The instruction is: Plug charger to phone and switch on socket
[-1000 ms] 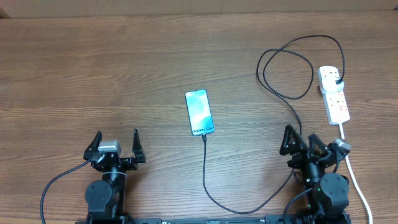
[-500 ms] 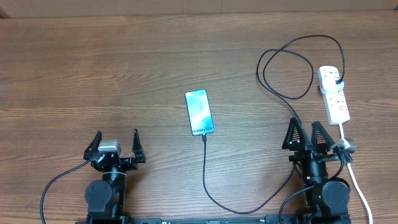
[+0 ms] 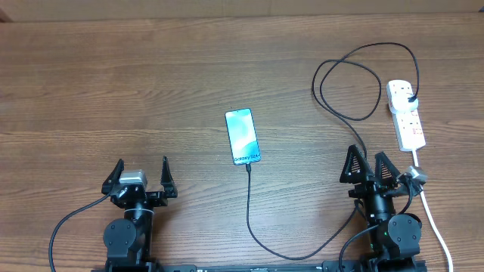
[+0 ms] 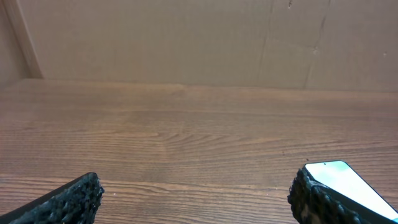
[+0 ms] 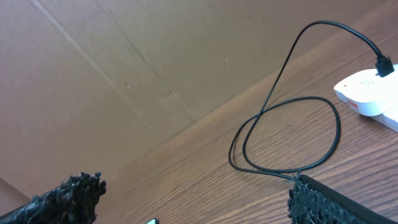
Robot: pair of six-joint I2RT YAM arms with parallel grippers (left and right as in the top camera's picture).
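The charger (image 3: 249, 219) runs from the phone (image 3: 243, 137), ahead-left of our right pincer (image 3: 366, 161), to the socket (image 3: 406, 115) ahead-right. Only change: that pincer squared up, jaws apart and empty, like our left pincer (image 3: 142, 165). We'd say we're wrapping up.

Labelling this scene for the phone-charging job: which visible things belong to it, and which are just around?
Belongs to the job:
phone
charger cable
socket strip

Just around:
wooden table
cardboard wall
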